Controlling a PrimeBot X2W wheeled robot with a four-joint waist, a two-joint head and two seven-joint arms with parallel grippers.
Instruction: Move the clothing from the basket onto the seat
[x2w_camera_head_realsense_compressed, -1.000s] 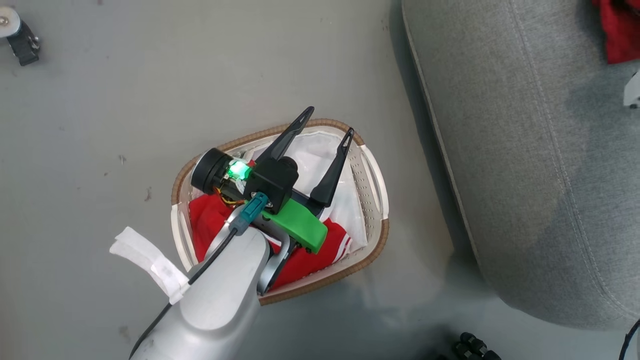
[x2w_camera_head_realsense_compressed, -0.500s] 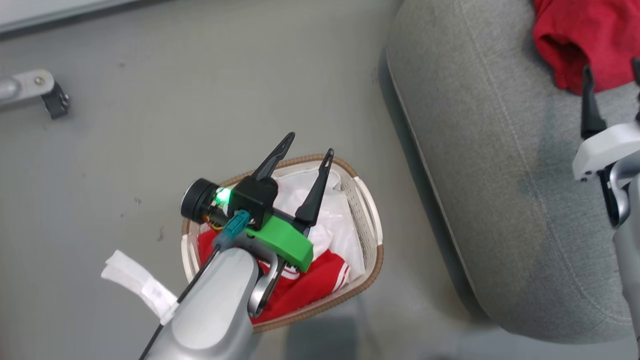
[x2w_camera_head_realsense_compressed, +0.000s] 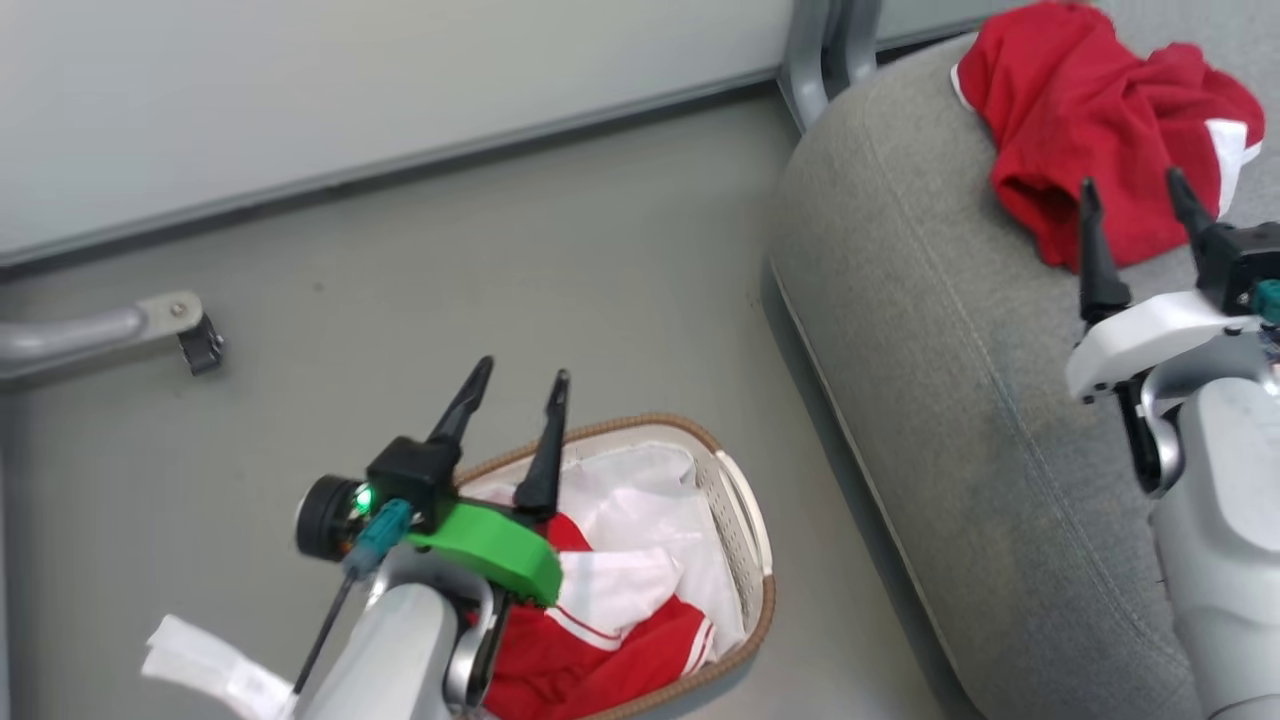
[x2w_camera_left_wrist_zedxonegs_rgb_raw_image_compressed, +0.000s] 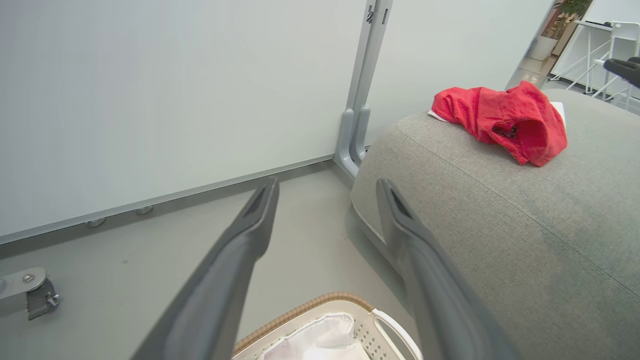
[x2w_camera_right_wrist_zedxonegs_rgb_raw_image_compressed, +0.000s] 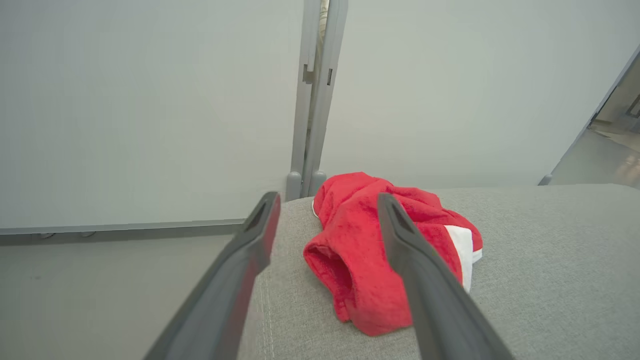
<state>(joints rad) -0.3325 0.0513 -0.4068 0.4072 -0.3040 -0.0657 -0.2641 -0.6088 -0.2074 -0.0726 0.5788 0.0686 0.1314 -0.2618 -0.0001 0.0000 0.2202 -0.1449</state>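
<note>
We see one crumpled red shirt, white-panelled, upper right on the grey seat; its dark print is unreadable. A striped second shirt lies in the basket, lower centre. The left gripper and right gripper both gape wide, empty.

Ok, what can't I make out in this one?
- Head view: the left arm covers the basket's near left side and part of the basket shirt; the bottom edge cuts both.
- Left wrist view: the dark print on the seat shirt is too small to read.
- Right wrist view: a finger of the right gripper covers part of the seat shirt; the seat runs off the right edge.
</note>
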